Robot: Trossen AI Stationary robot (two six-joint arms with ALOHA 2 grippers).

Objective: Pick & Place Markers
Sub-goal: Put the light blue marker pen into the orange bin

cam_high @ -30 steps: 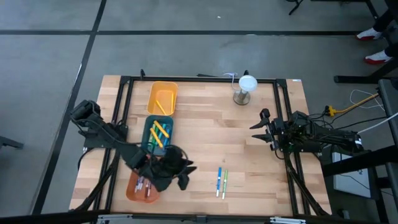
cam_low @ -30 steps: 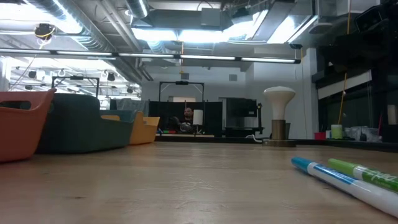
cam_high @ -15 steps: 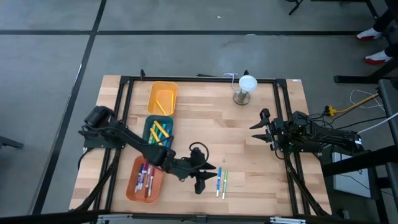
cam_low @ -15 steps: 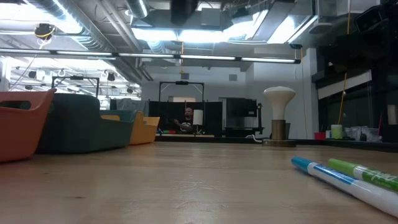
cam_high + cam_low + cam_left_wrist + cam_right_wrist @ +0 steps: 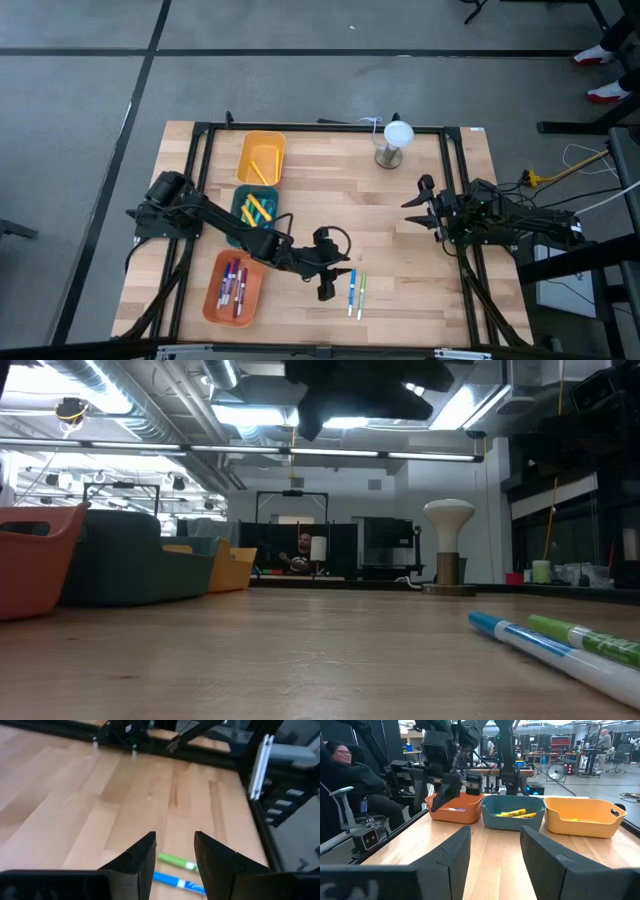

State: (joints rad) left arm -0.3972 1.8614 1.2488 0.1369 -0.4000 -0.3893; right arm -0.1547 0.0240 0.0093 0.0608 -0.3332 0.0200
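Handling: the two loose markers look light, stiff and smooth-barrelled; a round barrel is likely to roll or skid on the wood if nudged from one side.
Where to grip: probably across the middle of the barrel, fingers either side of its width, so that it hangs level and does not tip.
Blue marker [image 5: 352,291]: thin stick with a blue cap end and a pale barrel, flat on the table [image 5: 330,200] near its front edge.
Green marker [image 5: 361,294]: same shape, green cap, just beside the blue one and roughly parallel; whether they touch is unclear.
Sorted markers: red and purple ones in the orange tray [image 5: 233,288], yellow and green in the teal tray [image 5: 255,214], yellow in the yellow tray [image 5: 262,158].
Left end effector [image 5: 325,290]: above the table just beside the blue marker, fingers parted and empty; in its wrist view both markers lie just beyond the fingertips [image 5: 145,851].
Right end effector [image 5: 422,205]: waits at the right side of the table, fingers apart, holding nothing.
Risk: the neighbouring marker may be knocked or pinched along with the chosen one.
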